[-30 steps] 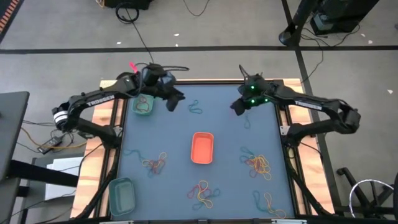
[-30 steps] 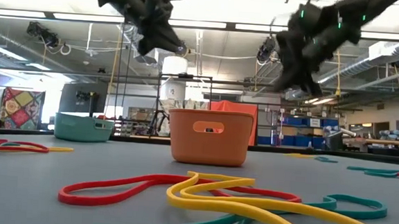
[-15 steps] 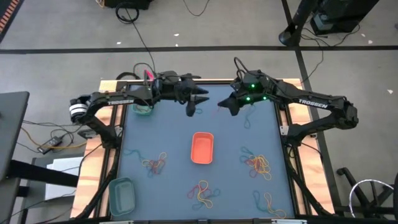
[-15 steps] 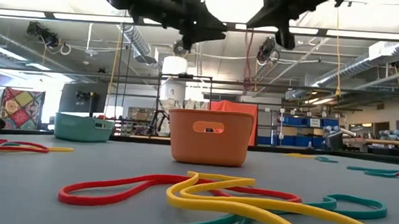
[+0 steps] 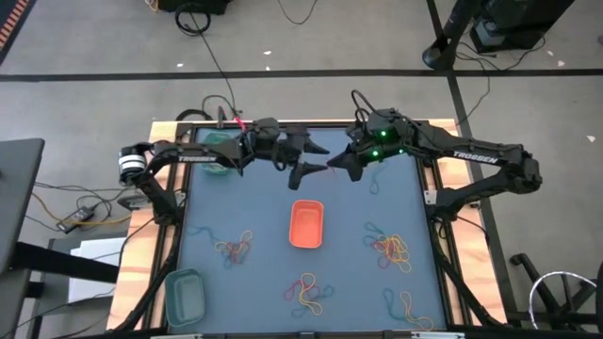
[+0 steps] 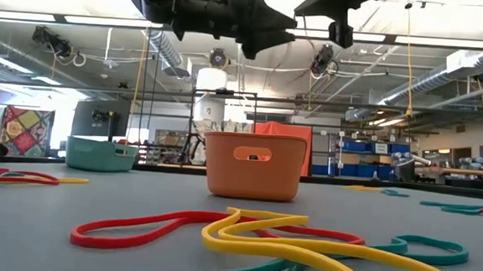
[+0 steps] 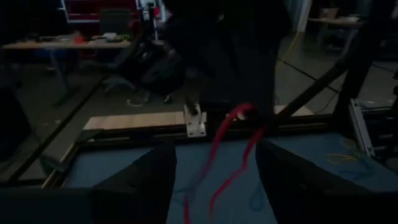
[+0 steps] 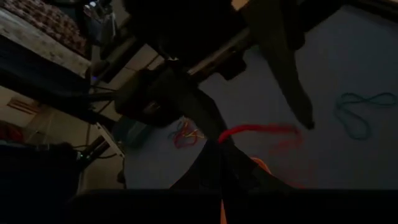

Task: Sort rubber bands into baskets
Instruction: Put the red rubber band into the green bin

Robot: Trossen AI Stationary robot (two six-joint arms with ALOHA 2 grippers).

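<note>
Both grippers meet above the far middle of the table, with a red band hanging from the right one.

Against the frame a second earlier, your left gripper (image 5: pixel 316 160) has left the green basket (image 5: pixel 219 143) at the far left and reached toward centre, its jaws now spread wide; your right gripper (image 5: pixel 341 162) has swung in to face it, pinched shut on the red rubber band (image 7: pixel 233 152). You cannot tell from the dark wrist views whether the band touches the left fingers. From above, the left arm covers most of the green basket. Both arms stretch level, raised beyond the orange basket (image 5: pixel 306 223). The teal basket (image 5: pixel 185 293) sits at the near left; loose rubber bands (image 5: pixel 390 248) lie scattered on the mat.
</note>
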